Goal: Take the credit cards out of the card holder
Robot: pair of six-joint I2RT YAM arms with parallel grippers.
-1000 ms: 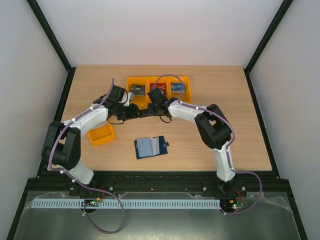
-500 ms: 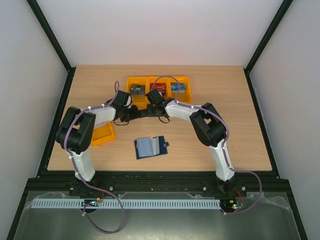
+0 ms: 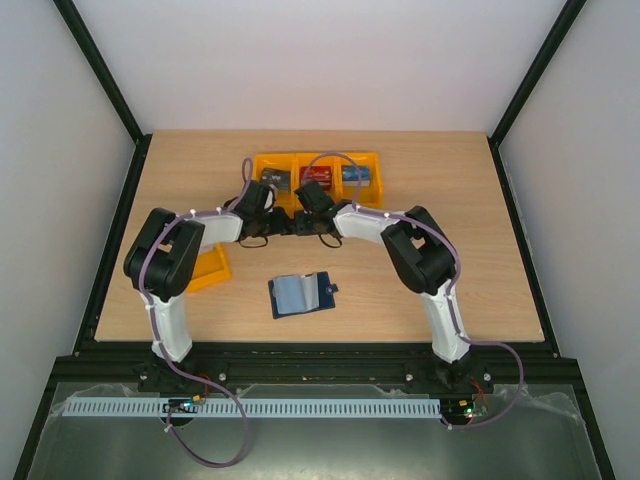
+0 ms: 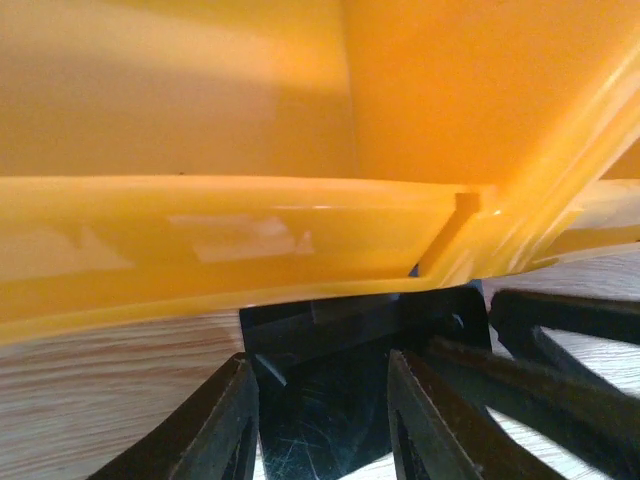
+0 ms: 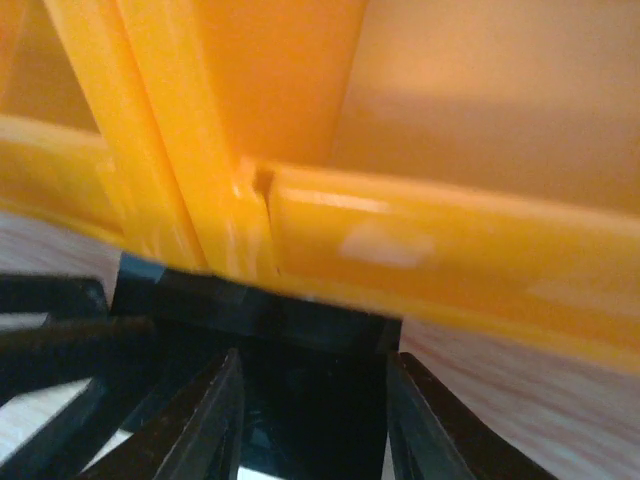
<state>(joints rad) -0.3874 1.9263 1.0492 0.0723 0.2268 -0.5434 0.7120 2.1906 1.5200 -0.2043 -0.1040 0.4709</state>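
The card holder [image 3: 300, 294] lies open on the table, dark navy with pale sleeves facing up, well in front of both grippers. Of the credit cards, one black card [image 4: 330, 400] [image 5: 310, 400] lies flat on the wood, butted against the front wall of the orange bins [image 4: 200, 240]. My left gripper [image 3: 272, 226] [image 4: 320, 360] and right gripper [image 3: 300, 224] [image 5: 312, 358] meet tip to tip over it. Each has its fingers partly apart, and the card reaches out wider than both gaps. Three other cards show in the bins.
A row of three joined orange bins [image 3: 318, 158] stands just behind the grippers, with small grey, red and blue cards inside. A loose orange bin [image 3: 205, 268] sits at the left, beside the left arm. Bare wood lies to the right.
The left arm has folded in, its elbow swinging nearer and upright. Both grippers have narrowed their jaws and crept closer together against the bins. The card holder has not moved.
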